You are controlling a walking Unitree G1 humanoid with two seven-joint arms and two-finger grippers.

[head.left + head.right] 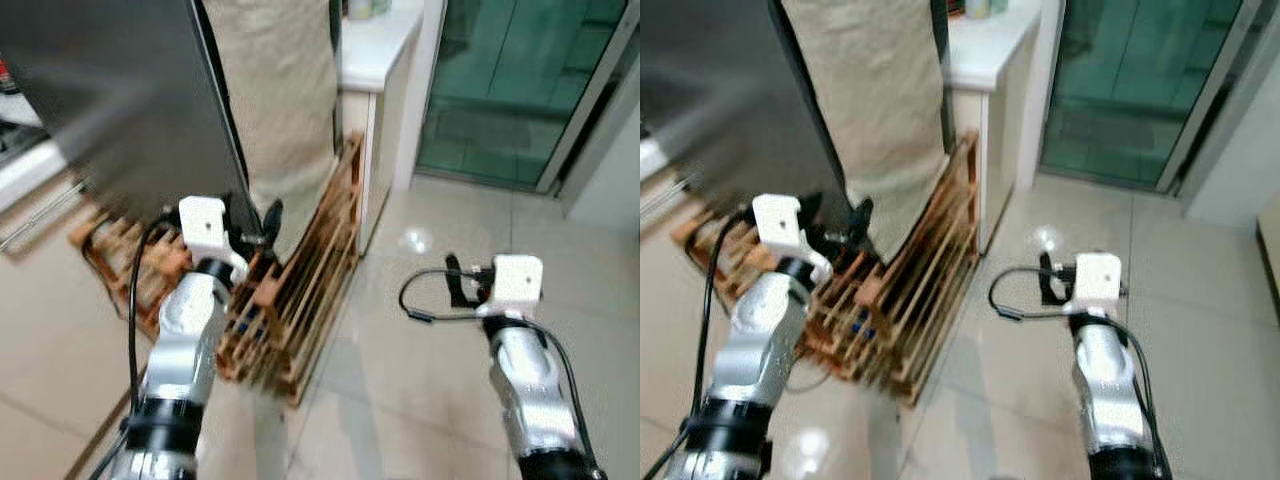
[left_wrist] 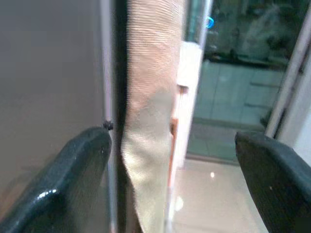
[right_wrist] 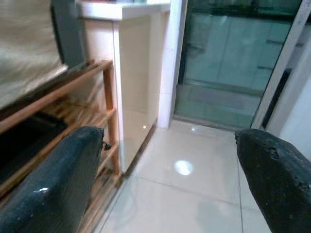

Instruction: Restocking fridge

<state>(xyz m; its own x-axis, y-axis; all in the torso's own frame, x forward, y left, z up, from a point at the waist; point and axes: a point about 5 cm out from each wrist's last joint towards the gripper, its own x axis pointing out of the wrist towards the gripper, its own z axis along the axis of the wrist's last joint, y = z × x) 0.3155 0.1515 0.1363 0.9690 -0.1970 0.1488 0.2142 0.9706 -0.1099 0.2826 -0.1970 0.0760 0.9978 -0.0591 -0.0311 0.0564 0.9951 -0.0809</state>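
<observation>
Left eye view: the fridge door (image 1: 120, 100), a dark grey panel, occupies the 10 to 11 o'clock area of the frame. Its free edge runs down to the left gripper (image 1: 255, 232), which is raised at about 9 o'clock of centre, right at the door's lower corner. In the left wrist view the two black fingers (image 2: 73, 179) stand well apart, with the door edge (image 2: 108, 97) just beside one finger. Contact with the door cannot be confirmed.

A beige cloth (image 1: 275, 100) hangs just behind the door edge at 12 o'clock. Below it a wooden rack (image 1: 300, 300) stands on the tiled floor (image 1: 420, 340), at about 7 o'clock of centre. A white counter (image 1: 375, 50) is at 1 o'clock, and a glass sliding door (image 1: 510, 90) at 2 o'clock.

The right gripper (image 1: 460, 282) is held over the floor at 4 o'clock, well apart from the fridge door. In the right wrist view its fingers (image 3: 53, 189) are spread wide with nothing between them.
</observation>
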